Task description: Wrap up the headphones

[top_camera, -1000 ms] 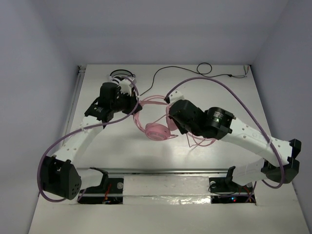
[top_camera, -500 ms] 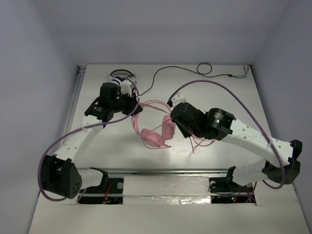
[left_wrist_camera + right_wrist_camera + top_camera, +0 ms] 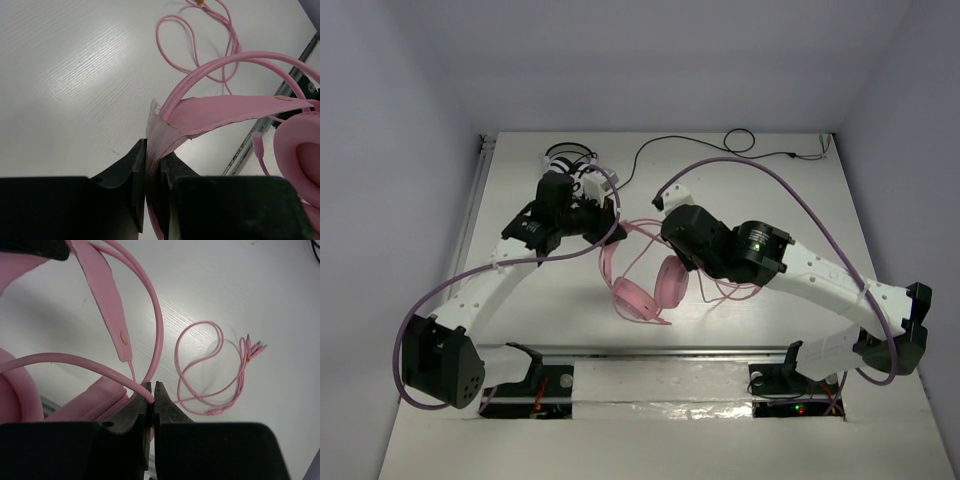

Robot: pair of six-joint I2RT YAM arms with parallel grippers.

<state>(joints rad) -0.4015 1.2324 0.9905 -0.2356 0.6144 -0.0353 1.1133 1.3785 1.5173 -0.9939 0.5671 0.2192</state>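
The pink headphones (image 3: 638, 296) hang off the table between my two grippers, earcups low and toward the near edge. My left gripper (image 3: 603, 216) is shut on the flat pink headband strap (image 3: 220, 112), pinched between the jaws (image 3: 152, 152). My right gripper (image 3: 658, 218) is shut on a thin pink headband hoop (image 3: 75, 362), which ends between its jaws (image 3: 152, 390). One earcup (image 3: 300, 155) shows at the right of the left wrist view. The thin pink cable (image 3: 200, 365) lies in loose loops on the table, plugs (image 3: 255, 346) at its end; it also shows under the right arm (image 3: 725, 290).
Smaller black-and-white headphones (image 3: 570, 156) sit at the far left behind the left gripper, with a black cable (image 3: 665, 148) running right along the back edge. A metal rail (image 3: 650, 352) runs along the near edge of the table.
The headphones have swung toward the near edge, with the earcups lower. My left gripper moved a little right and my right gripper barely moved; both still hold the headband.
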